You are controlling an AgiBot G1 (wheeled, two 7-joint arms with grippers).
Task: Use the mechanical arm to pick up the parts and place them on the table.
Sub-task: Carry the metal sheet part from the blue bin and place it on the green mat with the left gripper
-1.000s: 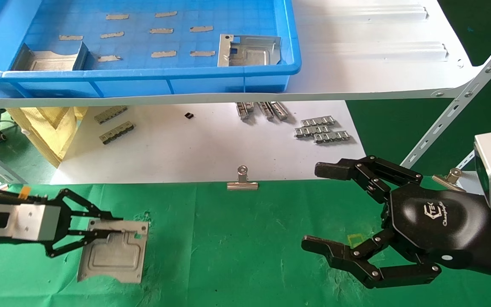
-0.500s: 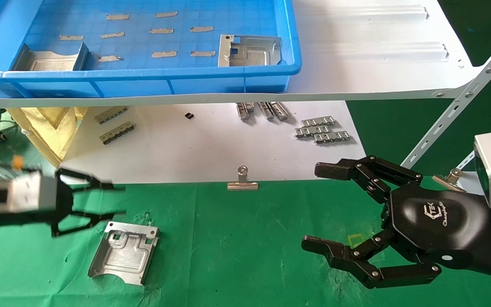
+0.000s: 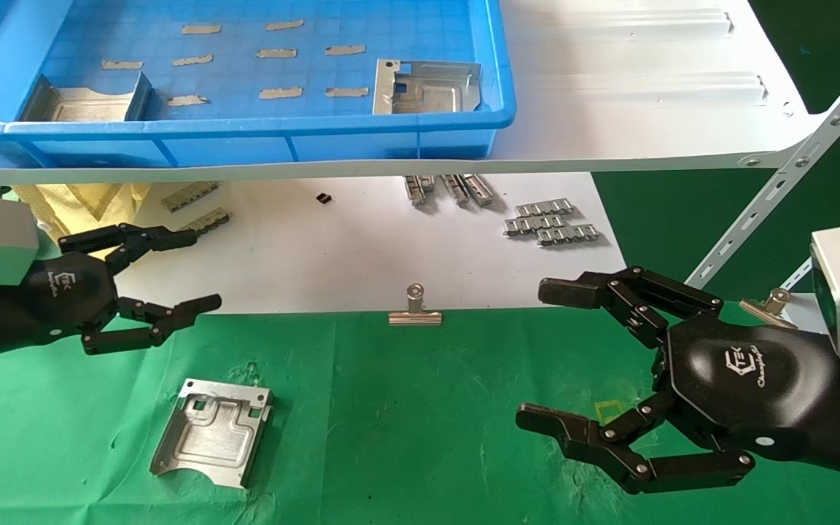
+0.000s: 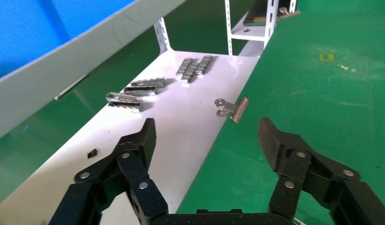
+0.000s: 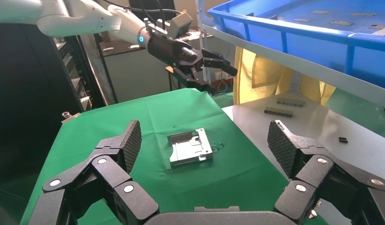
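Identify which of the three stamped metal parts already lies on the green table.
The part lying flat on the green table below the left gripper; the other two sit in the blue tray.

Left gripper [image 3: 165, 281]: at 9 o'clock of head view, raised, two black fingers [image 3: 172, 315] spread wide, holding nothing, pointing toward 3 o'clock; silver box wrist behind glossy shell. Right gripper [image 3: 562, 357]: at 4 o'clock, fingers splayed apart, empty, pointing toward 9 o'clock; shell logo up, silver wrist at frame edge.
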